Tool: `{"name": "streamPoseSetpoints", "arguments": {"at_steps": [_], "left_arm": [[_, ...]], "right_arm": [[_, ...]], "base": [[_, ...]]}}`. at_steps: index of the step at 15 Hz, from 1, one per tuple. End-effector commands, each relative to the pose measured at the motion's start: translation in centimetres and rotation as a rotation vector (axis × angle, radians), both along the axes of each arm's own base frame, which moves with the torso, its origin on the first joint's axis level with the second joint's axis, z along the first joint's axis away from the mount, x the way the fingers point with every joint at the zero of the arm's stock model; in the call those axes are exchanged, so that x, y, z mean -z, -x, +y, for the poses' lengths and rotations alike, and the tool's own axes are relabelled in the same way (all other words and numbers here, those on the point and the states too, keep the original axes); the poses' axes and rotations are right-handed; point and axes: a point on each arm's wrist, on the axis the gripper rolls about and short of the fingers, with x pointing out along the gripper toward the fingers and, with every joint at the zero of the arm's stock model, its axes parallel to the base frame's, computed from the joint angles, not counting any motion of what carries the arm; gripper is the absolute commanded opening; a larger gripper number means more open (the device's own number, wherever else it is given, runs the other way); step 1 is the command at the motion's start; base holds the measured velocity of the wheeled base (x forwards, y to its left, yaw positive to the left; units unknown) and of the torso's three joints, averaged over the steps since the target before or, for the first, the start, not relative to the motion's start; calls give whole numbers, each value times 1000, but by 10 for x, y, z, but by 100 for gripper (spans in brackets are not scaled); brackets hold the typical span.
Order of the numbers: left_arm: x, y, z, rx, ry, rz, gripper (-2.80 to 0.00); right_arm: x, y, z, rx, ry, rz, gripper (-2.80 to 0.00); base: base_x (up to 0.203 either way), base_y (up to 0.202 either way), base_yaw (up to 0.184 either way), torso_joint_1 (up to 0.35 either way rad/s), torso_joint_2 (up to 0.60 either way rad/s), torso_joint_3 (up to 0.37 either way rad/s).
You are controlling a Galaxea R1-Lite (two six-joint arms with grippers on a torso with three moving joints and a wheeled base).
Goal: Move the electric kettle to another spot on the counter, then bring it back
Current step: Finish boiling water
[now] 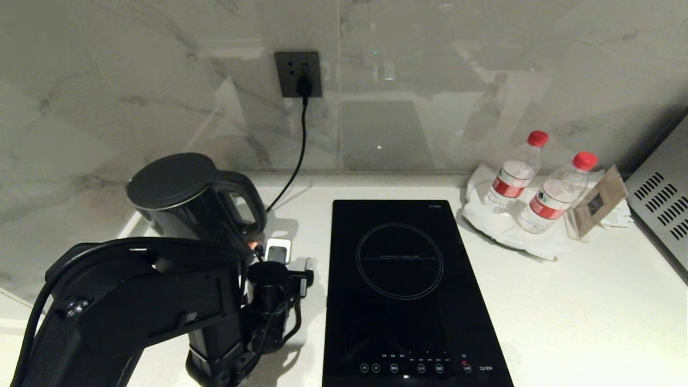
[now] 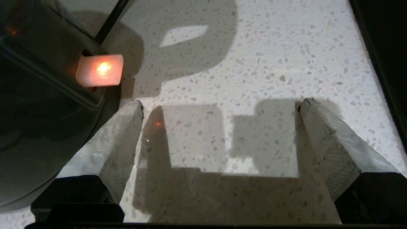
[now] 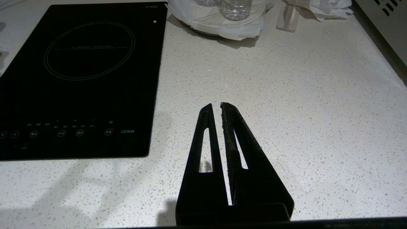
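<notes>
The electric kettle (image 1: 183,199) is glossy black with a flat round lid. It stands at the back left of the white speckled counter (image 1: 591,312), its loop handle (image 1: 248,200) turned toward the cooktop. My left arm (image 1: 150,301) reaches in from the lower left, below the handle. In the left wrist view the left gripper (image 2: 222,101) is open low over bare counter, nothing between its white fingers (image 2: 122,133). The kettle's lower body (image 2: 38,95) and its glowing orange switch (image 2: 100,70) lie just beside one finger. My right gripper (image 3: 214,105) is shut and empty above the counter beside the cooktop.
A black glass cooktop (image 1: 403,290) lies in the middle of the counter. A cord (image 1: 301,145) runs from the wall socket (image 1: 298,73) down toward the kettle. Two water bottles (image 1: 516,172) with red caps stand on white napkins at the back right, next to a vented metal appliance (image 1: 661,209).
</notes>
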Motion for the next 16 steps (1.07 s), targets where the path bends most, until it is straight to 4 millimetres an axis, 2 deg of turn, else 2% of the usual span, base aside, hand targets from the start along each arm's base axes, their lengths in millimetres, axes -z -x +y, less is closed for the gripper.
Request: {"name": "streamPoseSetpoints", "arguments": {"at_steps": [1, 16], "left_arm": [[0, -3, -2, -3, 6, -14, 0], [-9, -11, 0, -19, 13, -50, 0]], "right_arm": [[0, 0, 0, 0, 0, 0, -280], [0, 0, 0, 0, 0, 0, -280]], "base": [[0, 0, 0, 0, 0, 0], [0, 0, 0, 0, 0, 0]]}}
